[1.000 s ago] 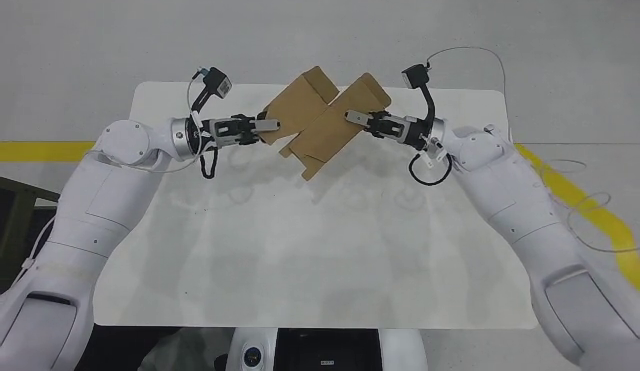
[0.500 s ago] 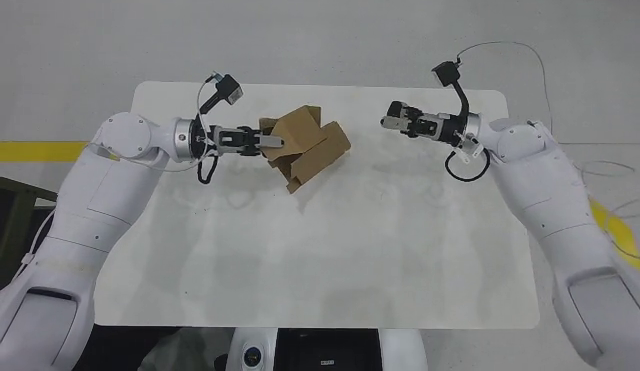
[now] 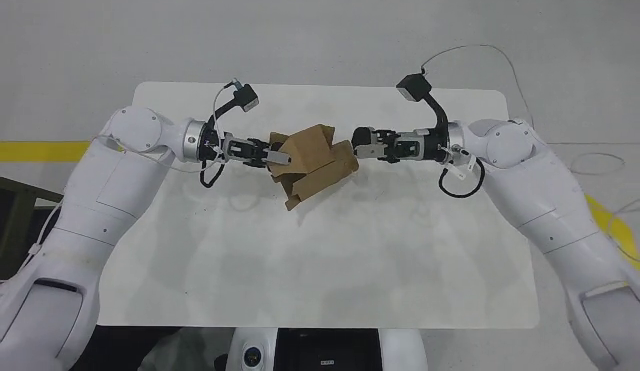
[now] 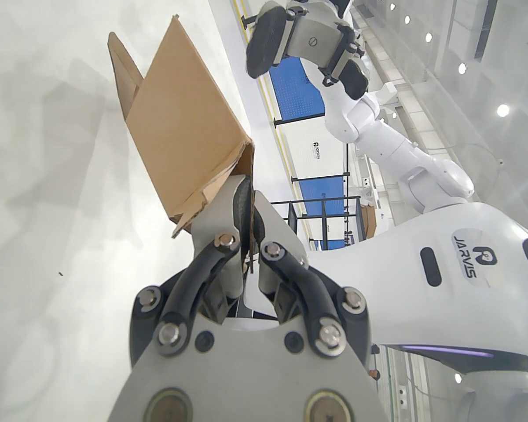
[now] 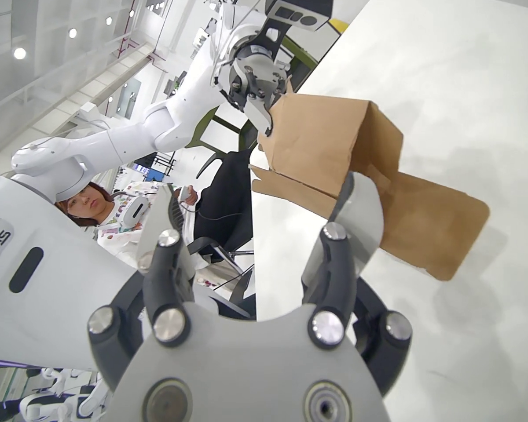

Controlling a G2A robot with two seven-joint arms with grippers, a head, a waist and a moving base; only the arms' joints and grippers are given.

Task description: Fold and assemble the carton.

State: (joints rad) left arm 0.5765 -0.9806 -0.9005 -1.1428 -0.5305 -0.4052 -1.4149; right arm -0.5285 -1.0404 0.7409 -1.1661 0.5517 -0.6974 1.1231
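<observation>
One brown cardboard carton (image 3: 312, 154), half folded, sits centre-upper in the top view over the white table (image 3: 400, 271). I can't tell if its underside touches the tabletop.

My left gripper (image 4: 245, 197) is clamped tight on one carton edge. The pinched strip is hidden between my fingers, mid-frame in the left wrist view.

My right gripper (image 5: 258, 186) is spread wide and holds nothing. One finger overlaps the carton's loose flap, centre right of the right wrist view, and I can't make out whether it touches.

The carton's inside and its far flaps are hidden behind the front panels.

Count: one carton, two grippers, one table.
</observation>
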